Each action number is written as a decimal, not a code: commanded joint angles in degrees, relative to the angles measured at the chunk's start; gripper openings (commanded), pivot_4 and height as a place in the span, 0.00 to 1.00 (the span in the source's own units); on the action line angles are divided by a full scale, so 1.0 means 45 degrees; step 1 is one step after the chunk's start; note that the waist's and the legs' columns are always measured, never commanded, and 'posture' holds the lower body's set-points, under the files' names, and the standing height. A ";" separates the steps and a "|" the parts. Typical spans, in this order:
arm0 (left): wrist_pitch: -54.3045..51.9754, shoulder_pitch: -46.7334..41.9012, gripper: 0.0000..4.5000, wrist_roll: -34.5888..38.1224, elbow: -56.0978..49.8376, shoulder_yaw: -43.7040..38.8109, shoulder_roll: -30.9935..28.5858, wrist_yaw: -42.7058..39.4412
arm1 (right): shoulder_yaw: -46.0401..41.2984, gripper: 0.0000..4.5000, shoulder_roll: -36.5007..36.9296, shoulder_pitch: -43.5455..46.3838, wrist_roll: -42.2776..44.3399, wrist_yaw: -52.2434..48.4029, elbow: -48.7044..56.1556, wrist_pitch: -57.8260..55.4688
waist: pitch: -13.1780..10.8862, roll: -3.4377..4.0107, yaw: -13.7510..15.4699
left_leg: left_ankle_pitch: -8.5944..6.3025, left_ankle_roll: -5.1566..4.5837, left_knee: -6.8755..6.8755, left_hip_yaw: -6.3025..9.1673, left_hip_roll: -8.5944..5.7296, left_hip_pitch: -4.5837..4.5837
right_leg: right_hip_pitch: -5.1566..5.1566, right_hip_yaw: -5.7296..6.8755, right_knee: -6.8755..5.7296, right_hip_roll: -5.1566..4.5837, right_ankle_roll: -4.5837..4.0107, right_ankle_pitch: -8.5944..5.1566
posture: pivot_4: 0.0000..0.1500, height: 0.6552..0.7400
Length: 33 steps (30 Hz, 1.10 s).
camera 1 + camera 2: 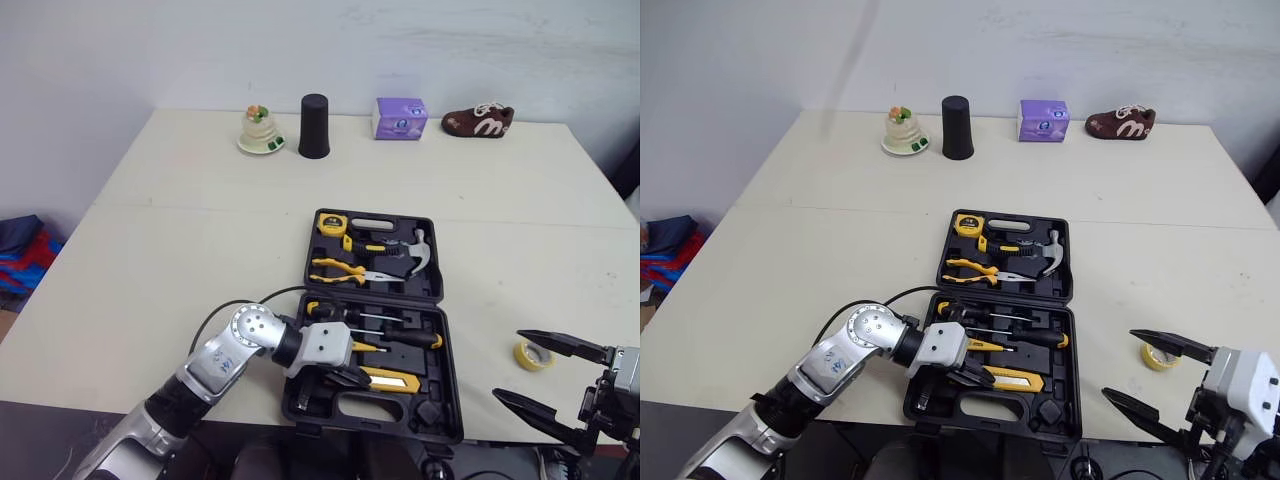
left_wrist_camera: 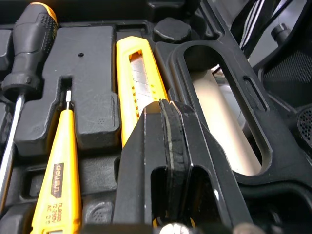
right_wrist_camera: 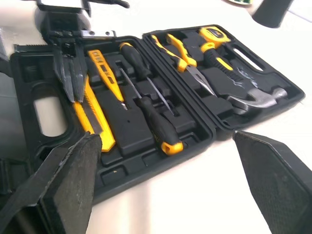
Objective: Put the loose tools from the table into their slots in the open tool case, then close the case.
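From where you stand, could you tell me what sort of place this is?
Probably an indoor test room: a plain cream table by a bare white wall, with staged props like a black cup and purple box.

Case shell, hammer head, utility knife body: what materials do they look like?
Tool case: looks like moulded black plastic, matt, with formed slots.
Hammer head: likely steel, polished, showing bright glints.
Utility knife: yellow body probably plastic, glossy; a grey metallic strip shows in its window.
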<state>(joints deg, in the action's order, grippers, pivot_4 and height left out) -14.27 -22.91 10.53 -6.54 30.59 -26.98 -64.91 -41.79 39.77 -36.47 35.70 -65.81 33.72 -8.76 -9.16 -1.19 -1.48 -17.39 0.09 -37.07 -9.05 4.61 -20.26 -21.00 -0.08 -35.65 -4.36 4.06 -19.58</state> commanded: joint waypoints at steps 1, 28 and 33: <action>0.0419 0.0054 0.00 0.0313 0.0652 -0.0885 -0.0079 -0.0079 | -0.0731 1.00 -0.0169 -0.0003 -0.0053 0.0744 -0.0502 -0.0174 | -0.0001 0.0000 0.0002 | 0.0000 -0.0001 0.0001 0.0000 0.0000 -0.0007 | -0.0008 0.0003 0.0000 -0.0001 0.0000 0.0000 | 1.00 1.00; 0.3047 0.3169 0.98 0.1806 0.6690 -1.3357 -0.4417 0.4606 | -0.4421 1.00 0.1758 0.1443 -0.4268 0.6925 -1.6676 0.5405 | -0.0092 -0.0015 -0.0101 | -0.0055 0.0123 0.0192 -0.0067 0.0000 -0.0007 | -0.0133 0.0015 0.0022 -0.0023 -0.0003 -0.0019 | 1.00 1.00; 0.2746 0.3627 0.98 0.2641 0.6467 -1.3948 -0.4306 0.4269 | -0.4507 1.00 0.1873 0.1558 -0.3650 0.6510 -1.8004 0.7198 | -0.0093 -0.0017 -0.0193 | -0.0066 0.0158 0.0219 -0.0082 0.0011 0.0006 | -0.0134 0.0017 0.0021 -0.0016 0.0077 0.0022 | 1.00 1.00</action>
<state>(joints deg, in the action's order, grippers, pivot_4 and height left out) -2.26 -6.28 20.42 24.29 -30.07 -45.77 -45.13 -60.57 46.62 -29.17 17.27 -36.07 -46.45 20.38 -9.58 -1.27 -2.34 -17.68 0.83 -36.09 -9.42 4.66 -20.22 -21.61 -0.01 -35.58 -4.43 4.43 -19.47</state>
